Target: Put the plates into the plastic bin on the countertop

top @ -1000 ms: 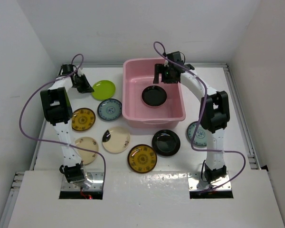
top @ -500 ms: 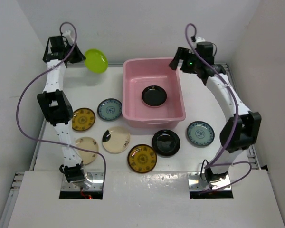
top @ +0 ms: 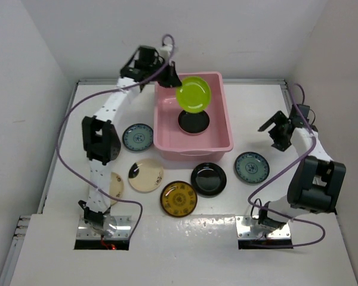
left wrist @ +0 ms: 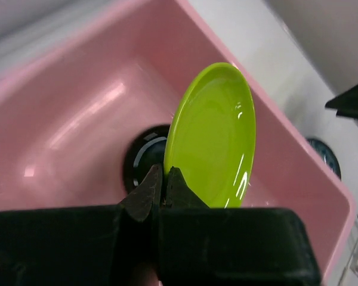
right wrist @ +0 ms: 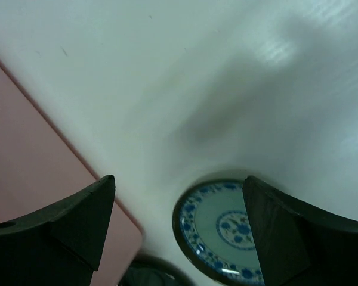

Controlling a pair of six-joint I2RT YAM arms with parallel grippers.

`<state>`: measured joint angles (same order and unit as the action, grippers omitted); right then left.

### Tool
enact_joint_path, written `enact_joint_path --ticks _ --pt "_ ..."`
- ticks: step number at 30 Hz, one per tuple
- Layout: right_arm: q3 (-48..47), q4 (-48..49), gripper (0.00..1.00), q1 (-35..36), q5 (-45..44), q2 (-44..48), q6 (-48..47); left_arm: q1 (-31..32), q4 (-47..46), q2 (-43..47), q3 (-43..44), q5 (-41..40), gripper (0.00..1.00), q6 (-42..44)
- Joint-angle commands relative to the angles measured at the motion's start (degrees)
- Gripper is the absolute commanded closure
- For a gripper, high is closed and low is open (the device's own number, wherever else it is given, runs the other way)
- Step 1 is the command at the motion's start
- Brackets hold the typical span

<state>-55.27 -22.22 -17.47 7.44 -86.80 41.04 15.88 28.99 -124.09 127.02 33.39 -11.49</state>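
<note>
My left jaws pinch the rim of the glossy lime-green round plate (left wrist: 212,137), now swung from 10 o'clock to hang tilted over the pink rectangular plastic bin (top: 194,148): I judge it ready to drop. My right jaws gape empty above the blue-patterned plate (right wrist: 227,232) at the bin's 4 o'clock.

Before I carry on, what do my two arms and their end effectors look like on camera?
The left arm and right arm are slim white links joined by chunky black joint housings, on metal base plates. A purple cable loops loosely along each. The left end effector and right end effector are matte black, each with two wedge-shaped fingers. No markings show.
</note>
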Motion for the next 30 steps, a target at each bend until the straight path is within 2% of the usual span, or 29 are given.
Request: enact_joint_path --ticks 1,7,13,15,16,18,20,24,28,30 --pt "0.95 -1.24 0.14 -1.06 -0.06 5.15 0.37 1.69 1.42 -5.8 0.59 -1.04 1.0 1.82" --pt "6.39 -5.46 0.14 -7.29 3.98 10.68 0.62 4.16 1.42 -10.2 3.06 -1.04 1.0 1.82" --pt "13.94 -12.48 0.14 -10.82 2.23 13.94 1.41 4.16 1.42 -11.52 0.07 -1.66 0.98 1.82" --pt "15.27 -13.11 0.14 -11.26 1.96 14.12 1.68 4.16 1.42 -12.04 -0.72 -1.66 0.88 1.82" --pt "17.36 -13.72 0.14 -12.22 1.53 14.12 1.77 4.68 0.89 -12.05 -0.72 -1.66 0.76 1.82" --pt "18.7 -13.21 0.14 -12.58 0.3 14.64 2.82 4.69 0.37 -12.66 -0.03 -1.66 0.64 1.82" --pt "22.03 -11.81 0.14 -13.2 0.55 15.34 3.17 4.69 0.36 -13.19 0.85 -1.04 0.57 1.82" --pt "29.32 -2.32 0.28 -13.29 5.3 15.7 4.49 4.69 -0.17 -13.19 3.83 -1.04 0.53 1.29" --pt "33.01 1.55 0.41 -13.29 5.65 14.3 5.19 4.69 -0.69 -12.14 6.3 -1.04 0.47 1.29" --pt "33.64 4.0 0.54 -13.46 5.48 14.03 5.37 4.16 -1.21 -11.53 6.92 -1.57 0.45 1.29"
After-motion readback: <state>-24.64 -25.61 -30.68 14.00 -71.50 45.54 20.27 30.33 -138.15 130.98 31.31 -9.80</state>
